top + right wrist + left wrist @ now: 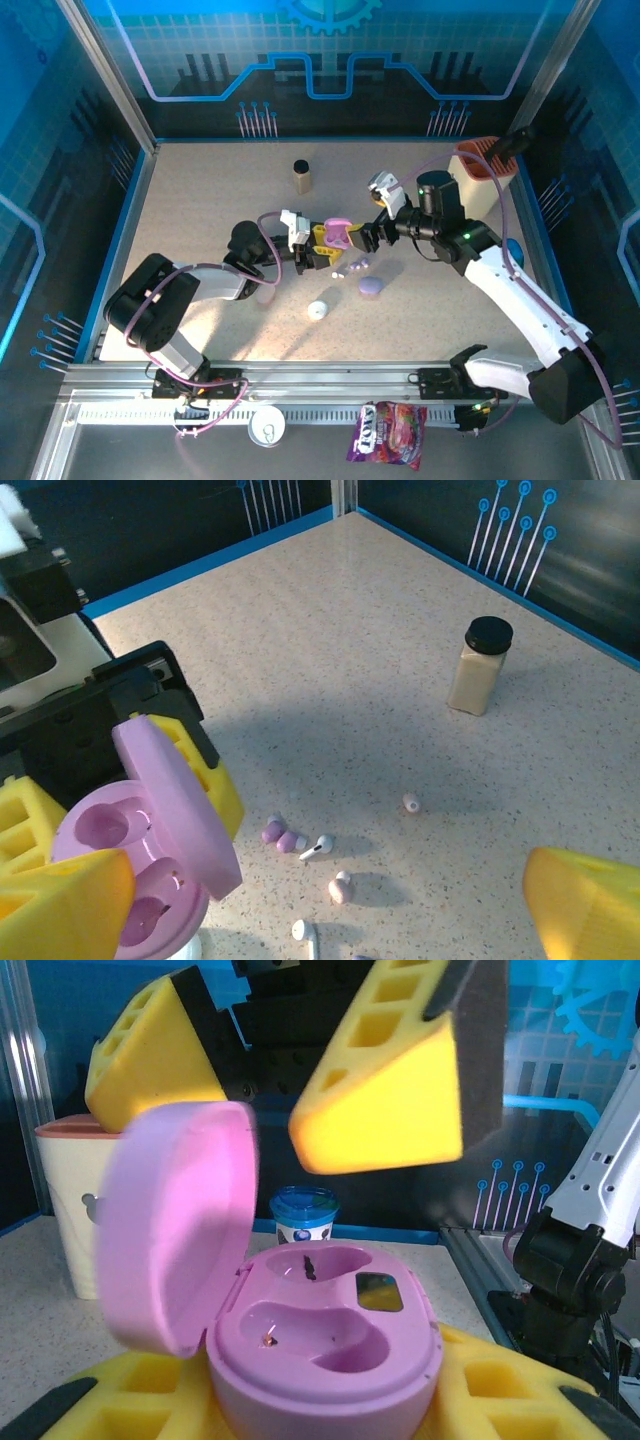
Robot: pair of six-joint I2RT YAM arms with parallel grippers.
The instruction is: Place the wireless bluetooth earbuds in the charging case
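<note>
The left gripper (322,1405) is clamped on the base of the pink charging case (330,1345), whose lid is swung open, at lower centre of the left wrist view. The right gripper (330,878) gapes wide, holding nothing, above the loose earbuds (286,838) scattered on the table (340,650), lower centre of its frame

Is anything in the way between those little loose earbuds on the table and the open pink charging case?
Nothing visible. The white, pink and purple plastic earbuds lie on bare tabletop, and the pink pebble-shaped charging case has its lid swung up, both wells empty. The right gripper hovers open near it.
</note>
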